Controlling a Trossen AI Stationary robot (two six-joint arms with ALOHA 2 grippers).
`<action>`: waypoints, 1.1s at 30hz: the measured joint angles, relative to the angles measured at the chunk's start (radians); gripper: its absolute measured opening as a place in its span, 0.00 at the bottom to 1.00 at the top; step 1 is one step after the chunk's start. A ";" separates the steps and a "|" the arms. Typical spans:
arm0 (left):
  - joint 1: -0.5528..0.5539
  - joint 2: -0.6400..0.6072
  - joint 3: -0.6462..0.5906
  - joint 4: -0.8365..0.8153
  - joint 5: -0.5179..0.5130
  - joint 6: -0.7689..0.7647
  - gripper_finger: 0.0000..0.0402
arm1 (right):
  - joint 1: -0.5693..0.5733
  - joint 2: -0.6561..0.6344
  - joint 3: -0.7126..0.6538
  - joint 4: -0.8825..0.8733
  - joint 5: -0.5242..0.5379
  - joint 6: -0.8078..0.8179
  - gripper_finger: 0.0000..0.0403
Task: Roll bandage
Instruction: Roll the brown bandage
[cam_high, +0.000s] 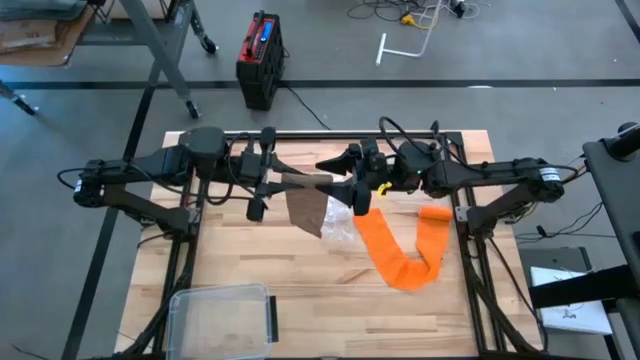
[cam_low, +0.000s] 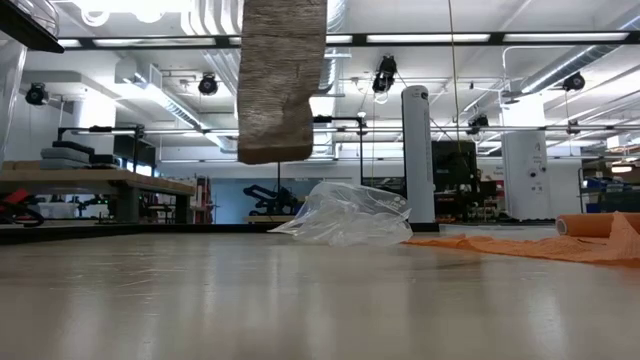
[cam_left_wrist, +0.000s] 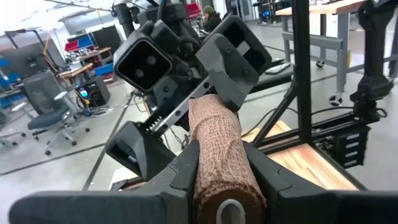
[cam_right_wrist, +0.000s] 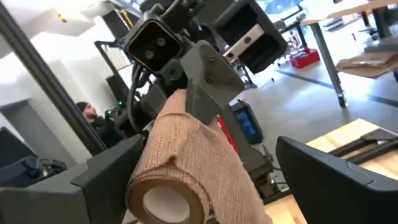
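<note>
While both arms meet over the back middle of the wooden surface (cam_high: 300, 270), the tan bandage roll (cam_high: 305, 182) hangs in the air between them, well above the boards. Left tool (cam_left_wrist: 224, 180) is clamped on one end of the roll, its dark fingers (cam_left_wrist: 186, 168) pressed against both sides of the crepe cloth. Right tool (cam_right_wrist: 205, 180) faces it from the other side with fingers spread wide apart; the other end of the roll and its hollow core sit between them, near one finger and clear of the other, so no grip there. A loose tail of bandage (cam_high: 308, 210) drops from the roll; in the low view it hangs as a broad tan strip (cam_low: 280, 75) with its bottom edge off the surface. Below and behind it lies a crumpled clear plastic wrapper (cam_low: 345, 217) on the boards. An orange bandage (cam_high: 400, 250) lies unrolled in a U-shaped curve toward the right side of the surface, with its rolled end by the right edge. A clear plastic box (cam_high: 222, 315) sits at the front left edge. A person shows far off in the room in the right wrist view (cam_right_wrist: 92, 118).
</note>
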 joint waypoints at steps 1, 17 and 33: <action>0.000 0.000 0.000 0.005 -0.004 0.006 0.19 | -0.005 0.003 0.000 0.002 -0.004 0.010 0.89; -0.001 0.062 -0.002 0.034 -0.092 0.223 0.20 | -0.011 0.018 0.000 -0.001 -0.029 0.128 0.89; -0.001 0.063 -0.002 0.025 -0.143 0.330 0.20 | -0.011 0.018 0.000 -0.001 -0.047 0.168 0.82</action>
